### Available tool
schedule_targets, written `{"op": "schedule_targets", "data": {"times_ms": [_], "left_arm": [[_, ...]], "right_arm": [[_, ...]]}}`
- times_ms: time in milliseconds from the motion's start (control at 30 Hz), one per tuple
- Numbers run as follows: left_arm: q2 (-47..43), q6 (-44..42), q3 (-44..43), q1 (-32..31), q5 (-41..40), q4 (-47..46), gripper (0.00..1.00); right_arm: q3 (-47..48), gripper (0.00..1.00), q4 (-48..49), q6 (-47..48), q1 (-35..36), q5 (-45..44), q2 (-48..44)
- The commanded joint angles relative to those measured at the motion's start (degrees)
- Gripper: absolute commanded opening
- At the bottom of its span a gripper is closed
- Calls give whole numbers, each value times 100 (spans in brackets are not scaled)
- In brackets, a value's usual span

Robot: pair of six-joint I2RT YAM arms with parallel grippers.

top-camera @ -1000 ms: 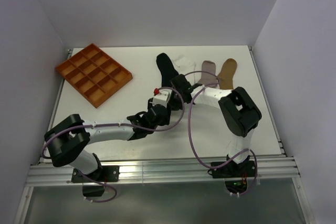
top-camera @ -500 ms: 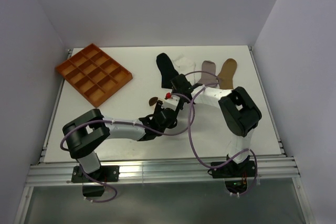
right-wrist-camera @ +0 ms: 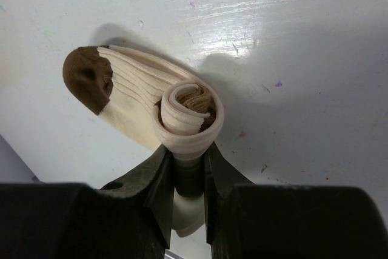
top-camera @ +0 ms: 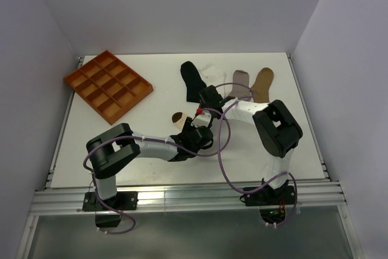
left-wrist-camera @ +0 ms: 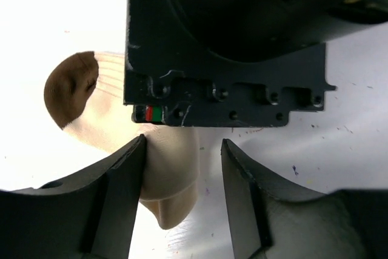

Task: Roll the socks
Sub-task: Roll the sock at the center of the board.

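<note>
Cream ribbed sock (right-wrist-camera: pixel 136 92), with a rounded brown toe, is seen partly coiled into a tight spiral near the centre of the white table (top-camera: pixel 85 127). The spiral is clamped between the 2 black fingers of the right gripper (right-wrist-camera: pixel 189 159). The left gripper (left-wrist-camera: pixel 182 174) fingers are set apart, with the sock's soft loose end lying between them.

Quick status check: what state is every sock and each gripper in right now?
cream sock: partly rolled, brown toe end lying flat.
right gripper: shut on the cream sock's roll.
left gripper: open, over the cream sock.
black sock: flat, unrolled.
white sock: flat, unrolled.
grey sock: flat, unrolled.
tan sock: flat, unrolled.
</note>
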State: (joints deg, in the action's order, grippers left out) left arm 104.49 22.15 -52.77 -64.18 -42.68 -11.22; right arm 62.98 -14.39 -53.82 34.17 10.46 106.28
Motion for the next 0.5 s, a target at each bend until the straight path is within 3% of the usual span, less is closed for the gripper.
{"op": "schedule_targets", "data": {"times_ms": [0,167,233,267,333,367,467], "left_arm": [[361,395,-189,55,-100,586,56],[511,781,-216,160,-329,1017,50],[494,931,-146,230,-303,1096,43],[476,957,-119,257,-251,1079,39],[406,958,-49,354,-154,991,18],[371,914,-23,380,-23,964,2],[178,870,109,477,433,798,1]], "right_arm": [[-181,2,-415,39,81,-79,174],[-242,2,-302,-14,81,44,174],[-313,3,-231,-32,72,158,165],[-330,3,-161,-67,55,193,156],[-383,4,-99,-84,46,264,112],[-418,4,-38,-93,37,290,95],[-506,13,94,-146,19,343,-10]]}}
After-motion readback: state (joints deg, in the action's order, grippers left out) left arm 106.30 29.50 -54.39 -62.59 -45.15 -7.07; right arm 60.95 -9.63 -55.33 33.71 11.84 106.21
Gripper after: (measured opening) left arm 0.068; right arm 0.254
